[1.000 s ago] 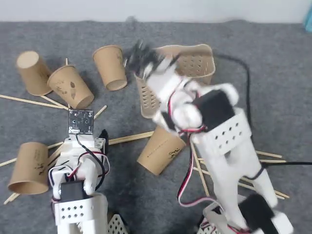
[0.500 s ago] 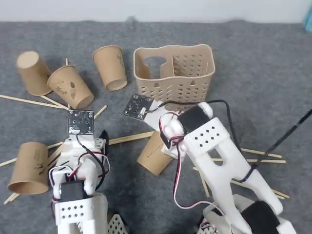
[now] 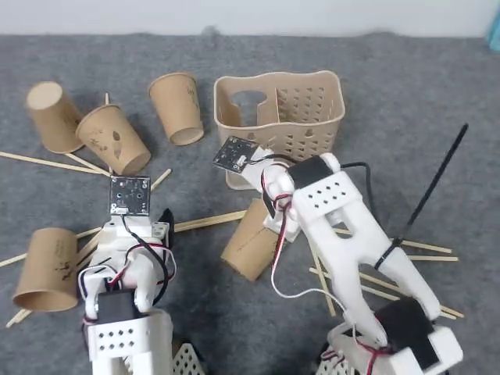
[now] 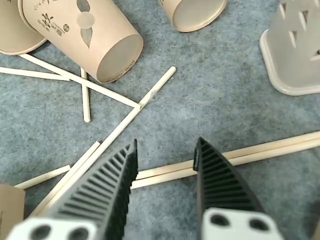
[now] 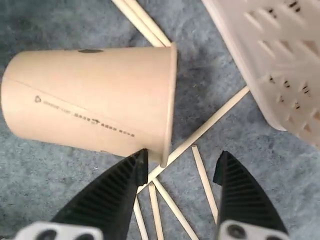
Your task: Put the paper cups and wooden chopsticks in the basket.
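The beige basket (image 3: 280, 117) stands upright at the back of the grey mat. A paper cup (image 5: 90, 105) lies on its side just in front of it, also seen in the high view (image 3: 248, 244). My right gripper (image 5: 184, 155) hovers open right by that cup's rim, above loose chopsticks (image 5: 210, 125). Three more cups (image 3: 116, 139) (image 3: 53, 116) (image 3: 176, 108) lie at the back left and one (image 3: 45, 267) at the front left. My left gripper (image 4: 166, 150) is open over a pair of chopsticks (image 4: 240, 155), holding nothing.
Chopsticks (image 3: 47, 162) are scattered across the left side, and others (image 3: 422, 251) lie beside the right arm (image 3: 328, 203). A black cable (image 3: 433, 183) sticks up on the right. The basket's corner (image 4: 295, 45) shows beyond the left gripper.
The right arm swung down from over the basket to the cup lying in front of it. The basket stands as before. The left arm has not moved.
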`<state>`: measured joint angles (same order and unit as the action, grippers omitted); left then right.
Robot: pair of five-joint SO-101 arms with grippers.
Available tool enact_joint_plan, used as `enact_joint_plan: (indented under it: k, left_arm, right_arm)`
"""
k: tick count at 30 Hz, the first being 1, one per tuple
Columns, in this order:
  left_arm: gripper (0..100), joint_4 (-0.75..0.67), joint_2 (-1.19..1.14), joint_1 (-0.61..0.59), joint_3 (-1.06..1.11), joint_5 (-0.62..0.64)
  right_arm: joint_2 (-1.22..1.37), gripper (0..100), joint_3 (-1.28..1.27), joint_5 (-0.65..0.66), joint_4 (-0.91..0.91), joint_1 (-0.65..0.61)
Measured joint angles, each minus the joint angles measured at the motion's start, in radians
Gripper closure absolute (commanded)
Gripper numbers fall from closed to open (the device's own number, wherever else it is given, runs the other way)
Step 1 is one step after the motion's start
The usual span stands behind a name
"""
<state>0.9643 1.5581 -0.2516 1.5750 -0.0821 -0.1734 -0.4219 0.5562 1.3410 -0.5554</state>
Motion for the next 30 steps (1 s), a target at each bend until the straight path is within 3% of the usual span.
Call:
enact_joint_plan:
  k: [14, 21, 30]
  left_arm:
    - [82, 0.0, 0.0, 0.0, 0.0, 0.0]
    - [82, 0.0, 0.0, 0.0, 0.0, 0.0]
    - [82, 0.0, 0.0, 0.0, 0.0, 0.0]
  right_arm:
    - [0.014, 78.4, 0.002, 0.0, -0.003, -0.15]
    - [0.015, 99.2, 0.002, 0.026, 0.002, -0.227]
    - [0.017, 99.0, 0.0, 0.081, 0.046, -0.255]
